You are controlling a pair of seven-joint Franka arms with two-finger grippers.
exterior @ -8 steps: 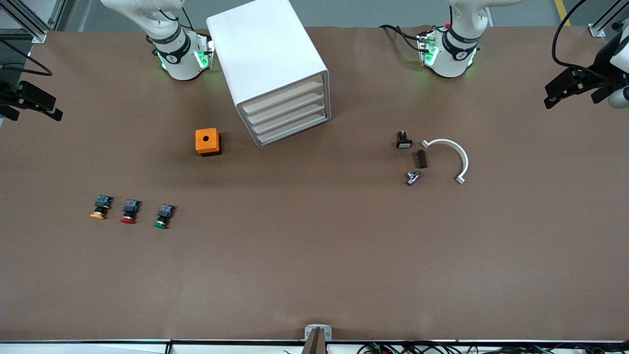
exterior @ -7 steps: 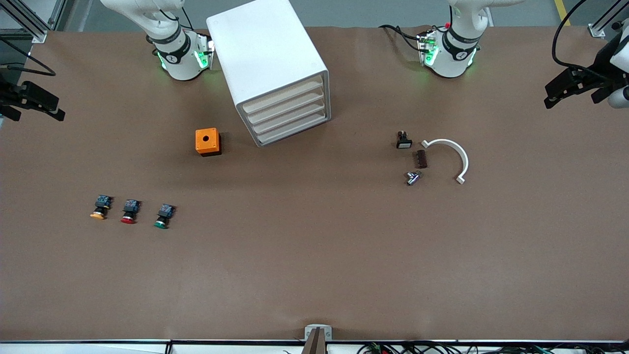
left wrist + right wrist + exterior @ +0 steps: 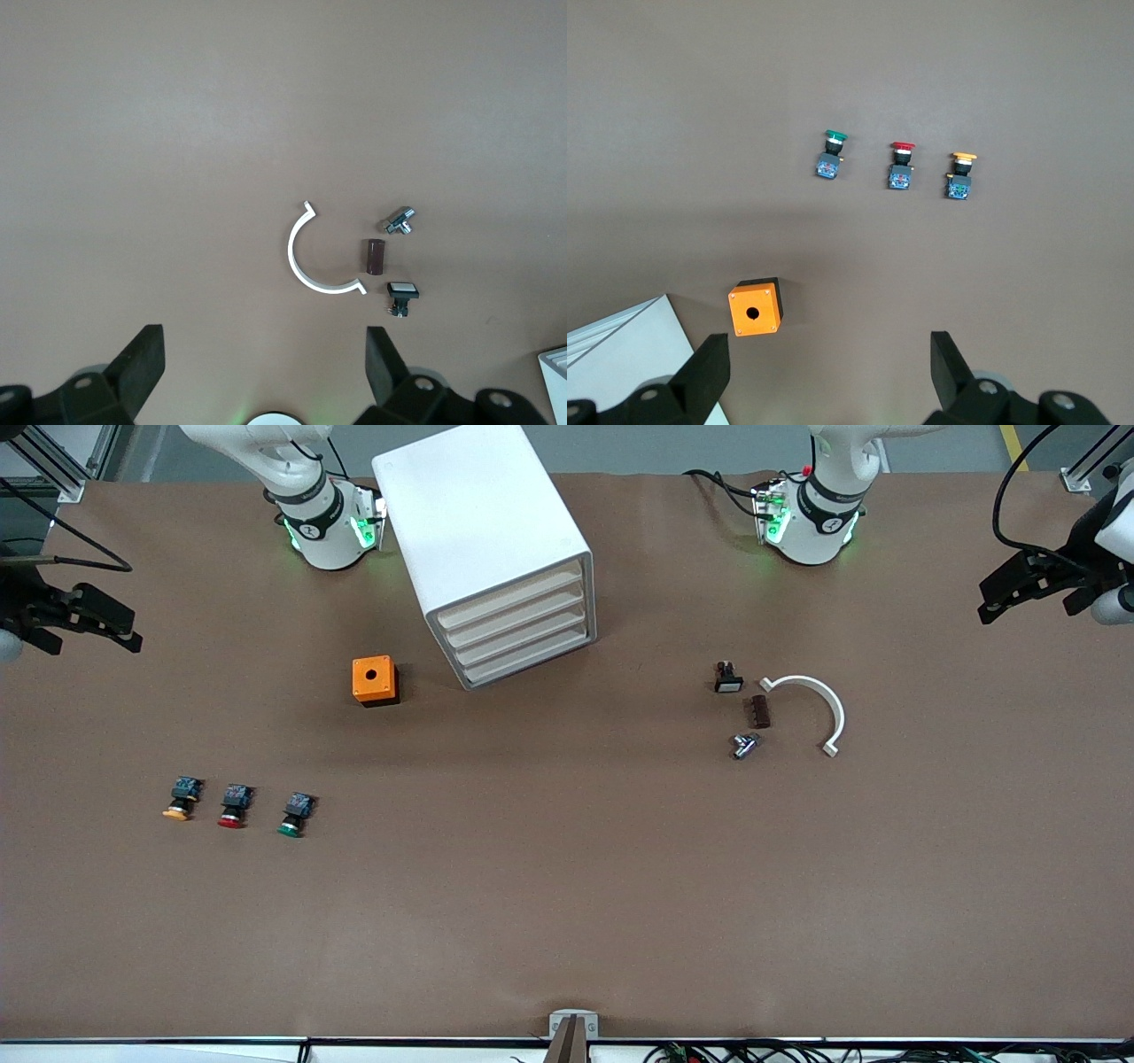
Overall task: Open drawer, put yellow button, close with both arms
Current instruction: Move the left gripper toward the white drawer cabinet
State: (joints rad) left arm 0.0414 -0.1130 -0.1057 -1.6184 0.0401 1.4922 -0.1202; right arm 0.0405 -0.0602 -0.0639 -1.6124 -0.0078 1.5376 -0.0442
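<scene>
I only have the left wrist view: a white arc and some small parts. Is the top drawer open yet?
Observer: No. The front view shows the drawer shut, flush with the three below it.
Operator: Where is the yellow button?
Observer: The yellow button lies on the table toward the right arm's end, beside the red button.
Operator: And the right gripper?
Observer: The right gripper hangs open and empty over the table's edge at its own arm's end. The left gripper, also open, mirrors it at the left arm's end.
</scene>
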